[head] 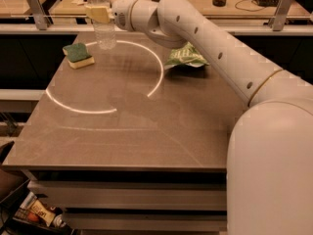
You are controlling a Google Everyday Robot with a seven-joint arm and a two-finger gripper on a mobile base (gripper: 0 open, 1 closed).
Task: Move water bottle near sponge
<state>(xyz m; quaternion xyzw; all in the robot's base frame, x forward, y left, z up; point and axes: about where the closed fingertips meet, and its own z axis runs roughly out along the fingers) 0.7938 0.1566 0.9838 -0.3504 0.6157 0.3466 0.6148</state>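
Note:
The water bottle [103,31] is a clear ribbed plastic bottle standing upright at the far left of the table. My gripper [100,12] is shut on the bottle's upper part, with a pale finger pad across its front. The sponge [79,55], dark green on top over yellow foam, lies on the table just left of and in front of the bottle, a short gap away. The bottle's base is at or just above the tabletop; I cannot tell which.
A crinkled green snack bag [185,57] lies at the far right of the table, under my arm. A bright arc of light [155,80] curves across the brown tabletop [146,131]. Desks with clutter stand behind the table. A basket with items sits at the lower left [34,212].

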